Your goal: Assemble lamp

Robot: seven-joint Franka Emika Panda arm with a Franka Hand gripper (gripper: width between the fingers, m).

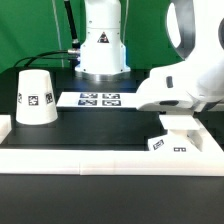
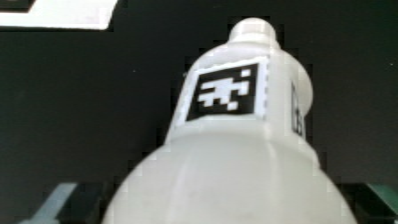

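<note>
In the wrist view a white bulb (image 2: 231, 120) with a square tag fills the frame. Its narrow neck points away from the camera over the black table. My gripper (image 2: 214, 208) is shut on its wide round part, with a dark finger (image 2: 59, 203) showing on each side. In the exterior view my gripper (image 1: 178, 122) hangs low at the right, just behind the small angular base block (image 1: 168, 144) with tags; the bulb is hidden there. I cannot tell whether the bulb touches the block. The cone shade (image 1: 35, 97) stands at the exterior view's left.
The marker board (image 1: 98, 99) lies flat in the middle at the back, in front of the robot's base (image 1: 103, 45). A white raised rim (image 1: 100, 160) runs along the table's front and left sides. A white edge (image 2: 54, 25) shows in a corner of the wrist view.
</note>
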